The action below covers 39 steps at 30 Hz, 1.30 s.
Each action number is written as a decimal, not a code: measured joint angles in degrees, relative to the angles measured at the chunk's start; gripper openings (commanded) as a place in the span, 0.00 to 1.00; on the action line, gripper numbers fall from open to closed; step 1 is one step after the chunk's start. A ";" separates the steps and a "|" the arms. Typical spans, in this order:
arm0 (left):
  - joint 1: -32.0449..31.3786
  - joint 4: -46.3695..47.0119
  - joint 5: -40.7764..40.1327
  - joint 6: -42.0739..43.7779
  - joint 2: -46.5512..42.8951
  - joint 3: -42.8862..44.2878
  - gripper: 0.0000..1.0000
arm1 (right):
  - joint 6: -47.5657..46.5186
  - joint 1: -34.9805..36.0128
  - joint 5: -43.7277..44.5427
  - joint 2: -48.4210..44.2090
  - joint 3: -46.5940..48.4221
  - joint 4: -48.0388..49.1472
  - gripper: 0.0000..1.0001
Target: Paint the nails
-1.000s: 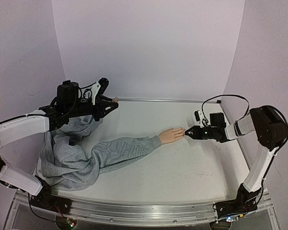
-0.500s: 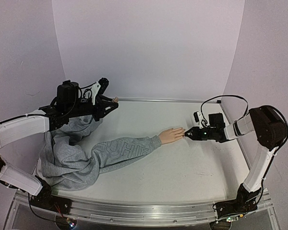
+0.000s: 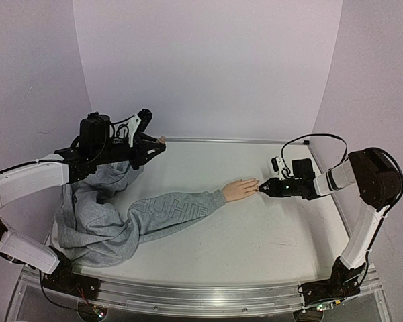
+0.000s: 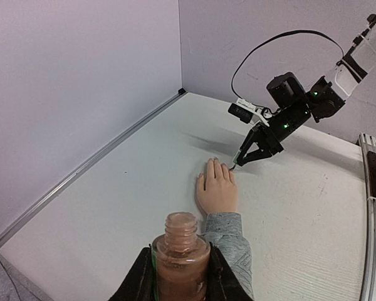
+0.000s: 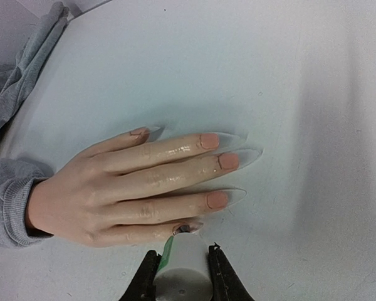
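Jaws of the right arm: clamped on a white brush cap (image 5: 182, 273), with the brush end against the lowest finger's nail in the wrist view. That is likely the little finger.

Nails (image 5: 217, 199): three long-finger nails look coated peach-orange, each with a long clear tip. The top digit's nail is hard to judge. The mannequin hand (image 3: 240, 189) lies palm down and flat on the bench (image 3: 255, 235), at the end of the grey sweatshirt sleeve (image 3: 178, 211).

Key relation: the hand's long axis runs left to right across the bench, with the fingertips pointing straight at the right jaws. The right arm is therefore the nearer one. Any stroke would run along that axis, root to tip.

Jaws of the left arm: clamped on the uncapped polish bottle (image 4: 180, 254). They hold it near the far-left corner, well apart from the hand.
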 measured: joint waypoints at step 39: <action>0.00 0.00 0.00 0.00 0.00 0.00 0.00 | 0.59 0.00 3.04 0.96 1.84 -1.42 0.00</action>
